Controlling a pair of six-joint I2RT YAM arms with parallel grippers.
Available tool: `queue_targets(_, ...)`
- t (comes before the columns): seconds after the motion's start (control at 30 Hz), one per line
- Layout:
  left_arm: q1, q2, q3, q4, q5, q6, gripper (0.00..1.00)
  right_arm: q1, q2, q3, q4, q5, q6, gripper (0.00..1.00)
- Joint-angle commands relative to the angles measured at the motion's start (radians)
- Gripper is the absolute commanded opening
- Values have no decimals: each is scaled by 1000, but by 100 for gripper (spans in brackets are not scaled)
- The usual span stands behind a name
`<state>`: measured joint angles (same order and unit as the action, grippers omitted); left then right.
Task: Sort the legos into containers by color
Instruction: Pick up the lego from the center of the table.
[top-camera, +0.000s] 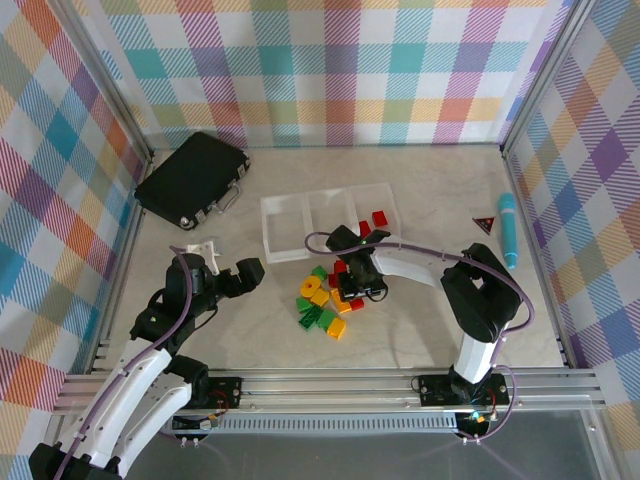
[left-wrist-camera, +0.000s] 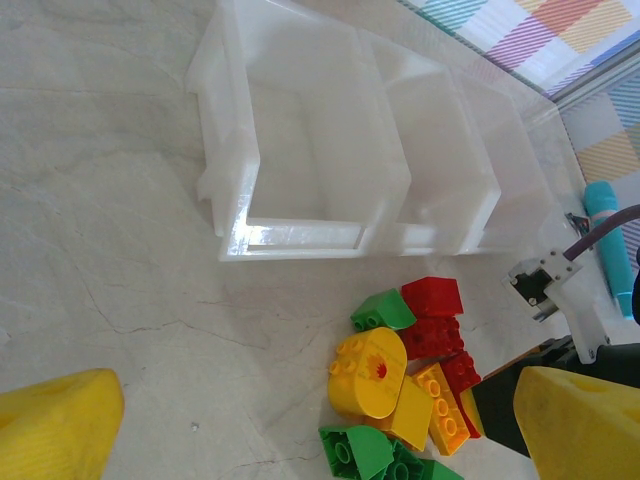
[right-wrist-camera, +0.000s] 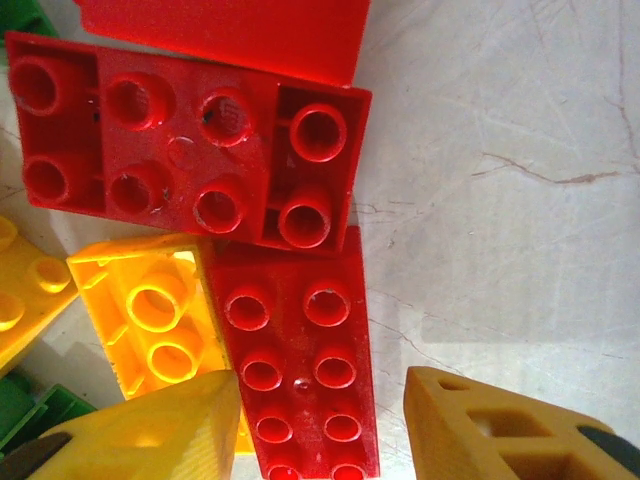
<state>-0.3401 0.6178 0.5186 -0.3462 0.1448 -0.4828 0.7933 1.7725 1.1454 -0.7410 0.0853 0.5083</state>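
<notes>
The legos lie in a pile (top-camera: 325, 300) of red, yellow and green bricks in the middle of the table. My right gripper (top-camera: 352, 285) is down over the pile's right side. Its jaws (right-wrist-camera: 320, 400) straddle a long red brick (right-wrist-camera: 300, 350); the left finger is close against the brick and a gap shows at the right finger (right-wrist-camera: 500, 430). Another red brick (right-wrist-camera: 190, 150) lies just beyond it, and a yellow brick (right-wrist-camera: 150, 320) beside it. The containers (top-camera: 283, 205) stand behind the pile, with two red bricks (top-camera: 378, 218) in the right bin. My left gripper (top-camera: 245, 272) hangs open left of the pile (left-wrist-camera: 400, 370).
A black hard case (top-camera: 192, 178) lies at the back left. A teal pen-like tool (top-camera: 509, 228) and a small red triangle (top-camera: 485, 224) lie by the right wall. A small white piece (top-camera: 203, 246) sits near the left arm. Plaid cloth walls enclose the table.
</notes>
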Motion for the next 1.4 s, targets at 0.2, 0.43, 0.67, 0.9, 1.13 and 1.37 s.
queue_targets(0.2, -13, -10, -9, -12, -2, -5, 100, -20, 6, -42, 4, 8, -10, 43)
queue_targets(0.43, -14, -4, -11, -5, -1, -7, 100, -31, 11, -41, -14, 41, -16, 43)
queue_targets(0.67, -14, -1, -10, 1, 4, -12, 100, -31, 73, -22, -4, 57, -25, 45)
queue_targets(0.9, -14, -2, 1, -11, -2, -4, 100, -31, 32, -6, -41, 106, -33, 32)
queue_targets(1.13, -16, 15, -15, 57, 22, -18, 100, -64, -113, 103, -118, 162, -131, 28)
queue_targets(1.37, -33, 95, 4, 115, 39, -31, 100, -237, -80, 301, -115, 120, -275, 26)
